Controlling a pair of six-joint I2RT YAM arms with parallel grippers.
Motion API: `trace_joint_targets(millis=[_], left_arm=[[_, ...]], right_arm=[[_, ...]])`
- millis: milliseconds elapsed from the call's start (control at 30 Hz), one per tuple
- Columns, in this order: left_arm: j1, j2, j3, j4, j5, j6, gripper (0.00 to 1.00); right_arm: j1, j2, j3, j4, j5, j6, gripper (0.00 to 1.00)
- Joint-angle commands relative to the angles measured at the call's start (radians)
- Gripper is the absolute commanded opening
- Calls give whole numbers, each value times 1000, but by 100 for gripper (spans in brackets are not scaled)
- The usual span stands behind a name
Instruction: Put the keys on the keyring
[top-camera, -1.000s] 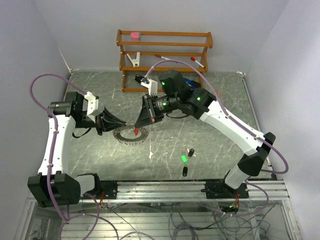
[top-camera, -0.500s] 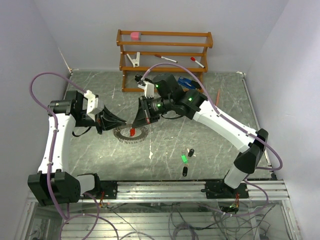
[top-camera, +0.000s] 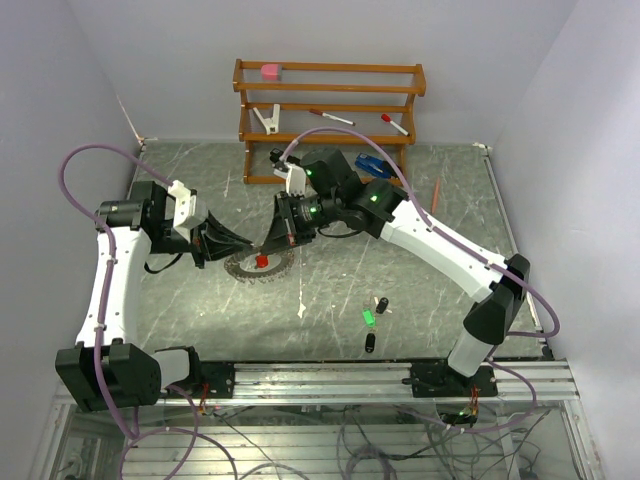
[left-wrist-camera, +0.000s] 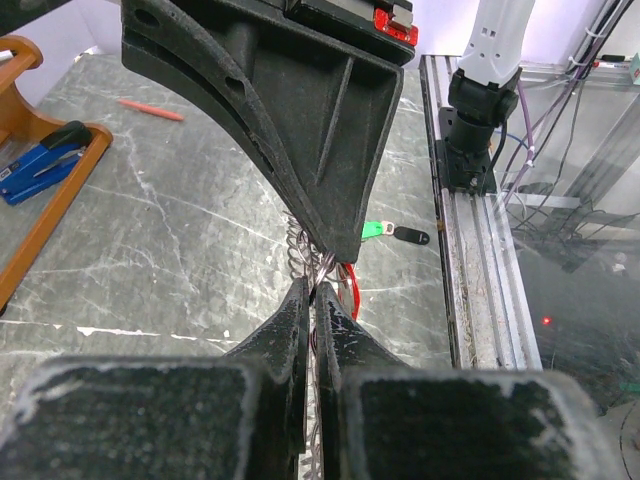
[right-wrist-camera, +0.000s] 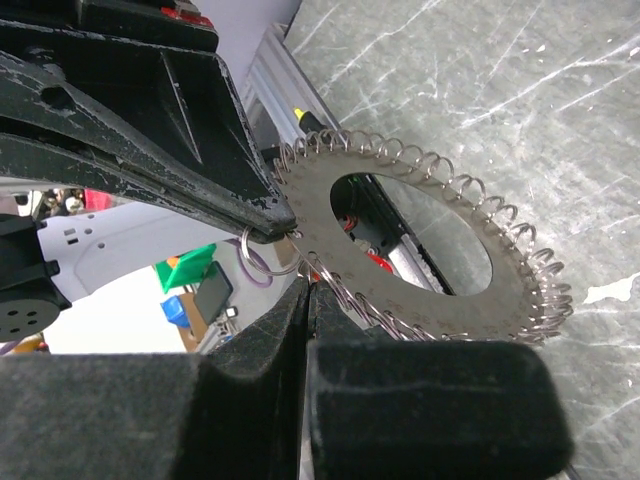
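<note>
The keyring (top-camera: 258, 266), a grey disc rimmed with wire loops, is tilted up off the table at centre left. My left gripper (top-camera: 236, 248) is shut on its back rim; in the left wrist view the tips (left-wrist-camera: 312, 290) pinch the loops. My right gripper (top-camera: 272, 246) is shut, tips meeting the left gripper's over the ring, and the red key (top-camera: 262, 260) hangs at them. In the right wrist view a small split ring (right-wrist-camera: 256, 256) sits at the keyring (right-wrist-camera: 318, 200) rim beside my right gripper (right-wrist-camera: 308, 288). A green key (top-camera: 368, 318) and two black keys (top-camera: 381, 303) (top-camera: 369, 344) lie on the table.
A wooden rack (top-camera: 328, 95) stands at the back with red-capped markers, a white clip and a pink item. A blue object (top-camera: 372, 163) lies by its foot and an orange pencil (top-camera: 436, 190) to the right. The metal rail (top-camera: 330, 375) runs along the near edge.
The right gripper has moved left and down with the red key, closing onto the keyring beside the left gripper. The left arm has stayed put, still gripping the ring.
</note>
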Motion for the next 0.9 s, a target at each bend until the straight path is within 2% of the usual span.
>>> trace_joint_targets(millis=[0, 867], left_arm=[[-4, -14, 21, 0, 83, 18, 7], [-7, -31, 0, -2, 83, 42, 7]], right_arm=[[-3, 4, 24, 48, 3, 17, 0], [-4, -53, -11, 89, 24, 6, 0]])
